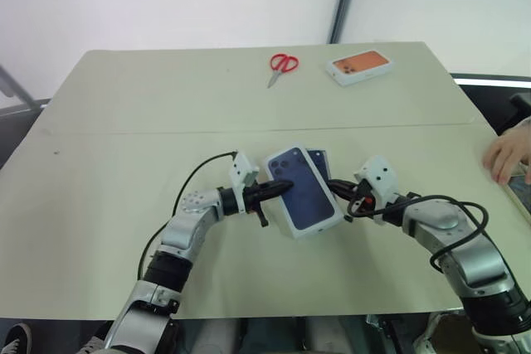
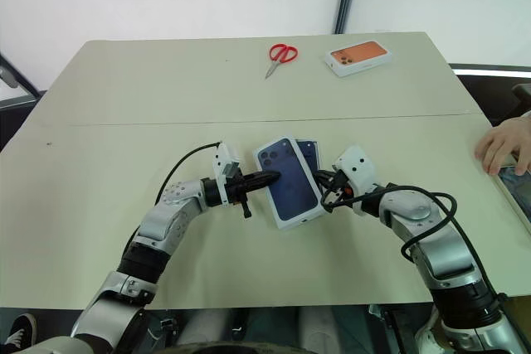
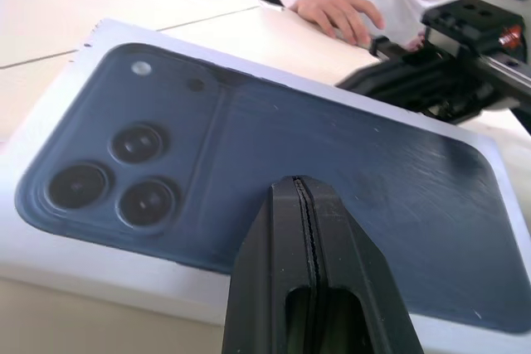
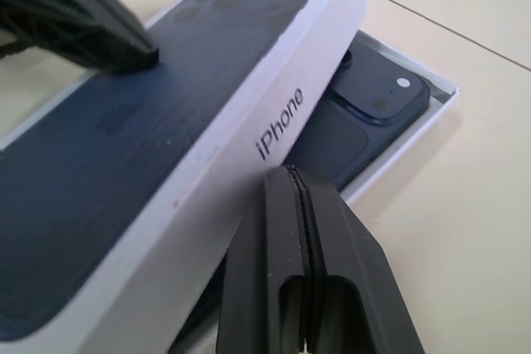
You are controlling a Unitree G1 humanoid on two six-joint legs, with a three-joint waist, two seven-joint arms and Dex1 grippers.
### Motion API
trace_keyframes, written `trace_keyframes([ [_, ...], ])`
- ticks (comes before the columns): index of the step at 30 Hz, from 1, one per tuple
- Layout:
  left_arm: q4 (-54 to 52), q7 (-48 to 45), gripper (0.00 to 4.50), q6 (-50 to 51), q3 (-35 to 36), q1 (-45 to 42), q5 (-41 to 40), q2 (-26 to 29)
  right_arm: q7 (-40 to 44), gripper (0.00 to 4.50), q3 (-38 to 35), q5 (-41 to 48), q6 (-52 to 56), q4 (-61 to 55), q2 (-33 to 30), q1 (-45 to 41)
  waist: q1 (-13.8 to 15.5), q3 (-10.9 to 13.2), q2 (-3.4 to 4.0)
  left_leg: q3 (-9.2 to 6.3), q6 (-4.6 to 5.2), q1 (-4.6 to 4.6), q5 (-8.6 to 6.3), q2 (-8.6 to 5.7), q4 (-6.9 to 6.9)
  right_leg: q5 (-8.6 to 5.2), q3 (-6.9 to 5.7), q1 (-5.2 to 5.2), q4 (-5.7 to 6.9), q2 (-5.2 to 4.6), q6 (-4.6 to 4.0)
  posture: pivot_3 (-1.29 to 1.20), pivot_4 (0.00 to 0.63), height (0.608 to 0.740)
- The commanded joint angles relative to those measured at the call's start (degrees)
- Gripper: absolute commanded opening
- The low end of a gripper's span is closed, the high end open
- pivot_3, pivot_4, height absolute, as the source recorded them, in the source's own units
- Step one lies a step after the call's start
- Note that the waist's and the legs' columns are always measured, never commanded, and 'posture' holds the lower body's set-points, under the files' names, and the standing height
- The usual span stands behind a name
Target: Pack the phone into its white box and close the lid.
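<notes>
Both pincers meet at the near middle of the worktop (image 1: 124, 230), a pale beige surface with a seam running across it, a white wall and a dark upright pole behind. Left pincer (image 1: 284, 187) has its fingers pressed together, holding nothing, the tip resting on the lid (image 1: 304, 191) – white-sided, a dark blue phone picture with three lenses on top, lettering along one side. Right pincer (image 1: 333, 187) is likewise closed and empty, its tip against the lid's opposite long side. Between the two pincers the lid lies skewed and tilted over the white box (image 4: 431, 113), not seated. Beyond the right pincer's tip the phone (image 4: 373, 97) lies in that box, its dark navy back and camera corner showing from under the lid. Well beyond both pincers, near the far edge, lie red scissors (image 1: 281, 66) and a box with an orange phone picture (image 1: 359, 66). Far out to the right pincer's side, a person's hand (image 1: 508, 152) rests at the worktop's edge.
</notes>
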Motion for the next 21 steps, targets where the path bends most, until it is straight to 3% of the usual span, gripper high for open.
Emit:
trace_keyframes([
  [1,0.54,0.36,0.00,-0.81,0.91,-1.22,-0.21,-0.67,-0.10,0.03,-2.71,-0.52,-1.12,-0.47,0.16,-0.29,0.03,0.00,0.00,0.00,0.00,0.00,0.00,0.00,0.00,0.00,0.00,0.01,0.00,0.00,0.00,0.00,0.150,0.740],
  [13,-10.78,-2.48,0.00,7.12,2.08,5.88,-2.93,8.59,0.17,0.03,-2.48,-1.25,-0.80,-1.02,1.02,-1.01,-0.02,0.00,0.00,-0.01,0.00,0.00,0.00,0.05,-0.02,0.00,0.02,-0.04,0.03,0.04,0.00,0.00,0.150,0.740],
  [21,-7.44,-0.30,0.00,7.40,-1.82,6.80,-0.02,6.58,0.83,0.03,-1.98,-2.16,-1.03,0.08,1.31,-2.30,0.10,-0.01,0.01,0.00,0.00,0.00,0.00,0.01,-0.02,0.00,0.02,-0.01,0.01,0.00,0.00,0.00,0.150,0.740],
])
